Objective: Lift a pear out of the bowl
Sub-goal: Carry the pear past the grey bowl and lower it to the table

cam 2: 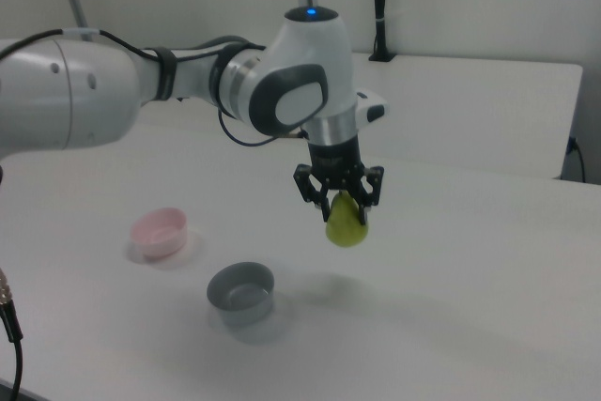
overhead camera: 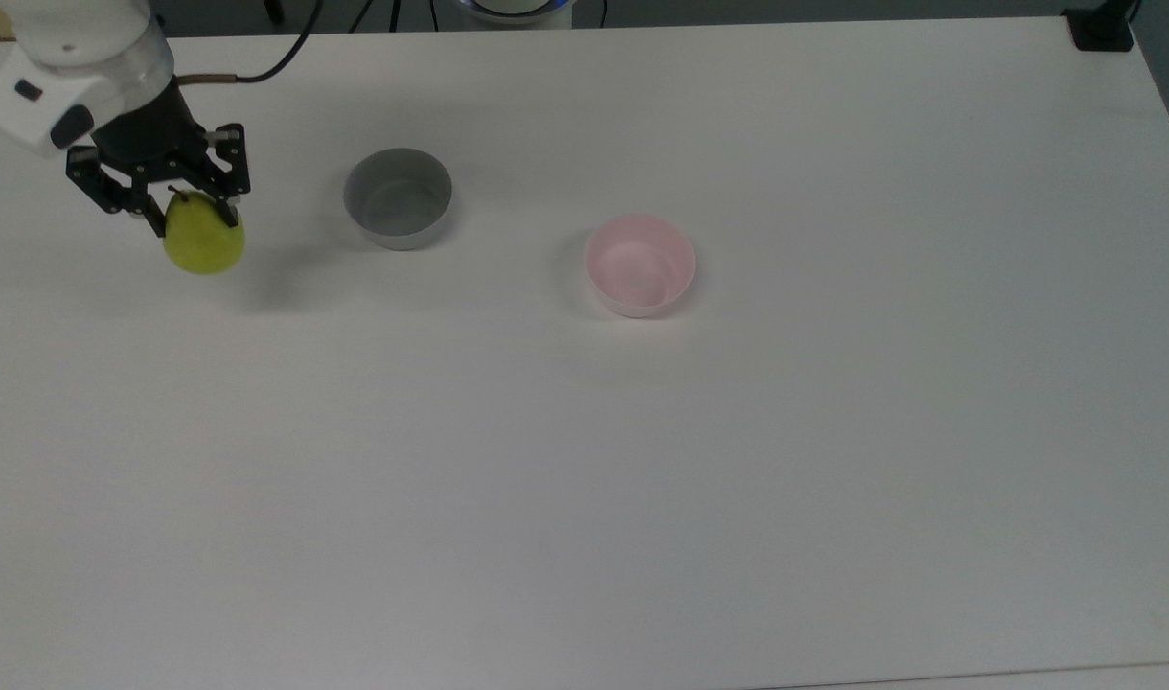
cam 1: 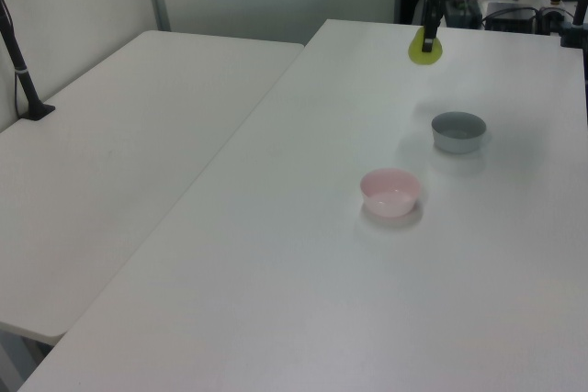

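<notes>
your hand (overhead camera: 191, 217) is clenched on the pear (overhead camera: 204, 241), its two dark fingers (cam 2: 317, 196) pinching the narrow upper part near the stem so the yellow-green fruit hangs below them with its broad end down. in the right view the hand (cam 2: 344, 204) and the pear (cam 2: 346, 223) are clear of the white worktop (cam 2: 470, 298), with a faint shadow on the surface underneath, so the fruit is lifted and touching nothing but the fingers. the pink bowl (overhead camera: 639, 264) sits on the worktop (overhead camera: 642, 479) well apart from the hand, off to the hand's right in the top view, and its inside looks bare. between the hand and the pink bowl in the top view stands the grey bowl (overhead camera: 398, 197), nearer to the hand but still apart from it, also with nothing visible inside. in the right view the grey bowl (cam 2: 241, 291) lies below and to the left of the hand, and the pink bowl (cam 2: 159, 233) lies further to the right view's left. in the left view the hand (cam 1: 428, 41) holds the pear (cam 1: 424, 48) near the far end of the worktop (cam 1: 303, 273), beyond the grey bowl (cam 1: 457, 130), with the pink bowl (cam 1: 390, 191) nearer the camera. the white arm (cam 2: 169, 82) reaches in from the right view's left, its wrist pointing straight down over the fruit, and a dark cable (overhead camera: 273, 57) trails from it in the top view.
</notes>
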`<state>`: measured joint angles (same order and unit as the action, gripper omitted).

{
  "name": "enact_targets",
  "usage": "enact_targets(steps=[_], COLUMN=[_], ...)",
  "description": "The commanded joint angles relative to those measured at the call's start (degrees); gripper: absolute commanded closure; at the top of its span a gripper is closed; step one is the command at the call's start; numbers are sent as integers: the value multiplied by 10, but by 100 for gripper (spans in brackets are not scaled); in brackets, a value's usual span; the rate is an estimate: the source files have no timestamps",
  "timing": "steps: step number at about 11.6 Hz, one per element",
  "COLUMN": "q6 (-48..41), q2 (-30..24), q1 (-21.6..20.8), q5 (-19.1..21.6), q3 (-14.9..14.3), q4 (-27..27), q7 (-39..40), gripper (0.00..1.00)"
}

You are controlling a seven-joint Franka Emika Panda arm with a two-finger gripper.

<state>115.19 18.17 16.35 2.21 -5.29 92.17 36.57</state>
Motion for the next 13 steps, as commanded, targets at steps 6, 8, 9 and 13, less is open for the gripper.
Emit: enact_targets(steps=[6,8,9,13], q6=[91,93,91,92], q2=[66,77,76,74], q1=[8,6,7,6], q5=[71,79,79,78], q3=[-5,-5,-5,-5], q4=[31,31,31,31], q7=[31,31,31,29], gripper=[100,91,62,0])
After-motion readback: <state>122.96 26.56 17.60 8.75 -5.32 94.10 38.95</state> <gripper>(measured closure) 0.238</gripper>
